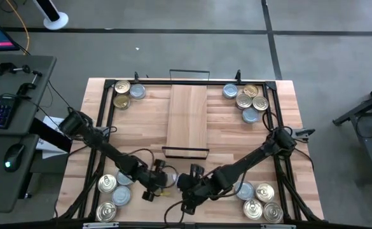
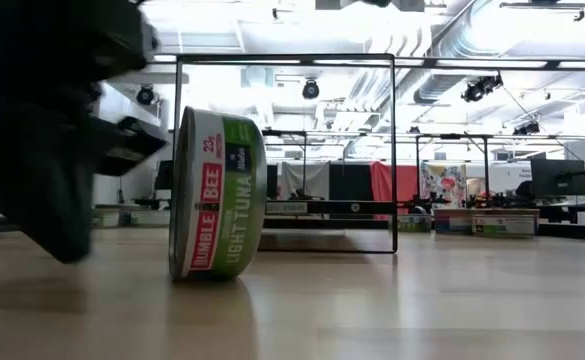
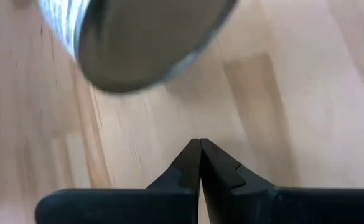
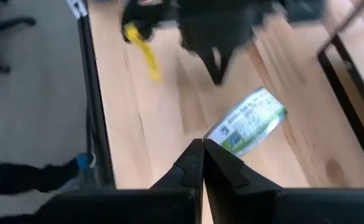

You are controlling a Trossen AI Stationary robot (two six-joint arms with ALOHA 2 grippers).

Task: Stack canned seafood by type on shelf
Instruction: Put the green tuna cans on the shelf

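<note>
None of the tins sit on the shelf (image 1: 187, 117) yet; they wait in four corner clusters (image 1: 250, 100). One green-labelled tuna tin (image 2: 218, 194) stands on edge on the tabletop (image 1: 141, 127), just before the shelf's near end, between both grippers. Left gripper (image 3: 199, 149) and right gripper (image 4: 203, 149) are clenched, empty, beside it.

Wood, metal and printed paper on a pale bench

The pale butcher-block wooden bench (image 1: 236, 137) looks smooth with a soft sheen, and the narrow light-wood shelf plank (image 1: 187, 114) has a matt grain and thin black wire end frames. The small round metal tin standing on edge (image 2: 217, 194) carries a glossy green, white and red label; its flat end (image 3: 145, 43) shows dull grey metal. Gold-topped and silver-blue-topped tins (image 1: 249, 102) shine. Both arms' fingers look matt black.
</note>
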